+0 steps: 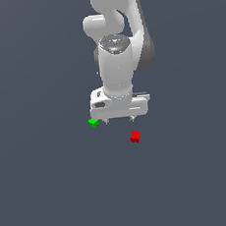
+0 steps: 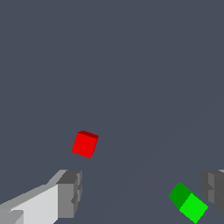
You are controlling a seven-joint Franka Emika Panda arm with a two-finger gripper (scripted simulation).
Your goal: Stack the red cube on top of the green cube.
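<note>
The red cube [image 1: 134, 136] lies on the dark floor, a little toward the exterior view's right of and nearer than the gripper. The green cube [image 1: 93, 122] rests at the exterior view's left, just beside the gripper's left finger. My white gripper [image 1: 118, 120] hangs above the floor, open, with nothing between its fingers. In the wrist view the red cube [image 2: 85, 144] sits ahead of one grey finger [image 2: 70, 192], and the green cube [image 2: 188, 202] lies close to the other finger [image 2: 214, 190], both outside my gripper [image 2: 142, 192].
The white arm [image 1: 115, 40] rises behind the gripper. A plain dark grey floor [image 1: 54, 190] surrounds both cubes.
</note>
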